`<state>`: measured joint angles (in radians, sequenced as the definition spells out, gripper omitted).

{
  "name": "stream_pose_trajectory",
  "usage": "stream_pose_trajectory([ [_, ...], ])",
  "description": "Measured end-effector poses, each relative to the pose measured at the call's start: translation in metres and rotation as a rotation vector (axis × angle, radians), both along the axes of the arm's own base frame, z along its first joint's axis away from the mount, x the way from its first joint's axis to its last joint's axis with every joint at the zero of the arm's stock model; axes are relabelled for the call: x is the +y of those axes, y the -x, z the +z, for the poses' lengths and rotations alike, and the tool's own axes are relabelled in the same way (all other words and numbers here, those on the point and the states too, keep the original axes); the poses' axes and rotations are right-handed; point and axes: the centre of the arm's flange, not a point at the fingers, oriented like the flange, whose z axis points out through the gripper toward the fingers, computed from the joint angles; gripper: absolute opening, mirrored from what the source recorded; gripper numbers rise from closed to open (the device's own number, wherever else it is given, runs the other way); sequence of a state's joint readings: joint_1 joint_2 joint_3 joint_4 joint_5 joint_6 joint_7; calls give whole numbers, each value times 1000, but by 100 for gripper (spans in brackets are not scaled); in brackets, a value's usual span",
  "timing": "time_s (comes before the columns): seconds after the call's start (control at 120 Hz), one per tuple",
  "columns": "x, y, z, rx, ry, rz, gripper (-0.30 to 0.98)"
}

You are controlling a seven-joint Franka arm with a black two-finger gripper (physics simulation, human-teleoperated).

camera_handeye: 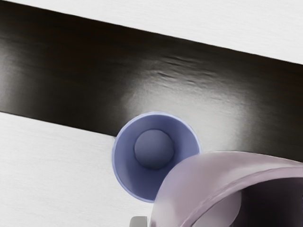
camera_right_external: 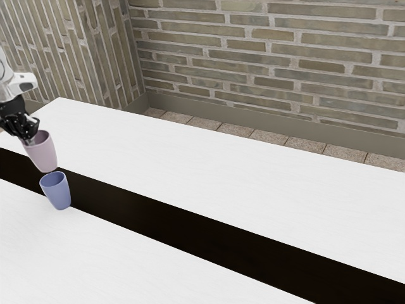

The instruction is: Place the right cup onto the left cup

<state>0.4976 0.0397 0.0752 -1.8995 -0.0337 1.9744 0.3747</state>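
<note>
aloft, gripper [camera_right_external: 28, 137] holds pink cup [camera_right_external: 43, 156] near blue cup [camera_right_external: 58, 194]

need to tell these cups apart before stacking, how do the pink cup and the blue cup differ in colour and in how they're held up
The pink cup is pale pinkish-mauve, while the blue cup is a deeper blue. The pink cup hangs raised in the gripper, held near its rim, whereas the blue cup stands on the table. Both have round, upward-facing mouths and narrow toward the base.
</note>
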Motion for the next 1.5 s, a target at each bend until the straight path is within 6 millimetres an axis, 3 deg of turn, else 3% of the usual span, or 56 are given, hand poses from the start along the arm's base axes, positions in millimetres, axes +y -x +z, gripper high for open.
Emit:
stream_pose_trajectory([
  [0.217, 29, 0, -26, 11, 3, 2, -10],
  [0.958, 36, -21, -79, 39, 29, -68, -10],
  [1.033, 36, -22, -83, 41, 33, -71, -2],
  [1.142, 35, -22, -88, 43, 39, -77, 20],
  [1.325, 33, -19, -82, 35, 38, -86, 45],
  [1.5, 17, 0, -28, -18, 11, -98, 57],
])
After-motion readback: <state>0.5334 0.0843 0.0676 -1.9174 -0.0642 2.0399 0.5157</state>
